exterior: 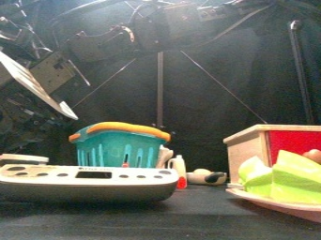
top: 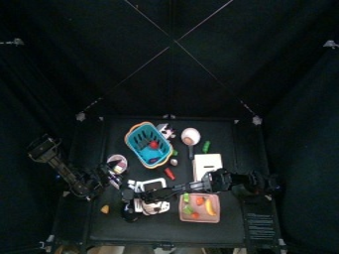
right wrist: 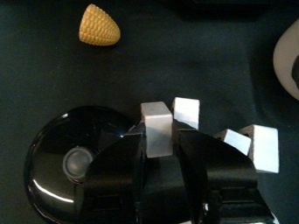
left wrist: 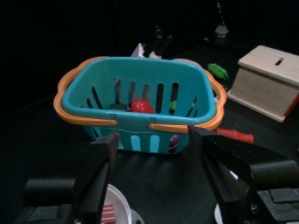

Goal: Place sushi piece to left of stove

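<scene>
The stove (exterior: 88,180) is a flat grey-white unit at the front left of the table, also seen from above (top: 150,186). My right arm reaches across from the right, and its gripper (top: 141,198) hovers by the stove's front left. In the right wrist view this gripper (right wrist: 212,131) stands open over dark table, with a small white block between its black fingertips (right wrist: 158,129). I cannot pick out the sushi piece for certain; a small white-and-dark piece (exterior: 205,175) lies behind the stove. My left gripper (left wrist: 160,166) is open and empty, facing the teal basket (left wrist: 140,96).
A yellow corn piece (right wrist: 100,24) lies ahead of the right gripper, and a glossy black round thing (right wrist: 76,166) sits beside it. A wooden box (exterior: 279,150) and a pink plate (top: 184,211) with green food stand at the right. The basket holds a red item (left wrist: 142,106).
</scene>
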### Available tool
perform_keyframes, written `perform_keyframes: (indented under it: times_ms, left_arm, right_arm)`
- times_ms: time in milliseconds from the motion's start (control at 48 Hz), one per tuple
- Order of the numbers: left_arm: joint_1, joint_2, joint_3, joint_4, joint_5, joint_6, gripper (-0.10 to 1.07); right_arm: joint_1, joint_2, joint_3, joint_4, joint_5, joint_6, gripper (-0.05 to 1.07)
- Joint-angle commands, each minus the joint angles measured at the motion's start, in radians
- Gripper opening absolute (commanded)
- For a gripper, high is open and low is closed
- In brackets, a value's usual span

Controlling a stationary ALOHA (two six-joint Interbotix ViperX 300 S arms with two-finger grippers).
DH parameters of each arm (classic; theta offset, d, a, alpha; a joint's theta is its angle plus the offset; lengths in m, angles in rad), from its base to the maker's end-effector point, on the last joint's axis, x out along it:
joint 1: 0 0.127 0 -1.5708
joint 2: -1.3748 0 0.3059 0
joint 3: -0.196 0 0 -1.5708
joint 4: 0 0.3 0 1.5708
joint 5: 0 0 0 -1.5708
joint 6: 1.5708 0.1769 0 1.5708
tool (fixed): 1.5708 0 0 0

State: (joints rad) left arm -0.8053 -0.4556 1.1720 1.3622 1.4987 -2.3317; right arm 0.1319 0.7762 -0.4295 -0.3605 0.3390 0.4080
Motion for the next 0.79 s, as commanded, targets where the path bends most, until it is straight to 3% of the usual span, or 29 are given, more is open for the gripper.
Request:
perform_keyframes:
  times_ms: [0,396,771]
  left_arm:
    - [0.002,-0.002,-0.012,0.003,0.003,0.002,0.97]
    - [0.002,-0.002,-0.012,0.003,0.003,0.002,0.97]
    - [0.002,-0.002,-0.011,0.003,0.003,0.002,0.97]
  right_arm:
    - [-0.008,-0.035,-0.034,0.0,-0.002,0.0,0.59]
    - [-0.005,-0.029,-0.054,0.002,0.02,-0.002,0.61]
    - [-0.002,-0.025,-0.058,-0.003,0.046,-0.002,0.78]
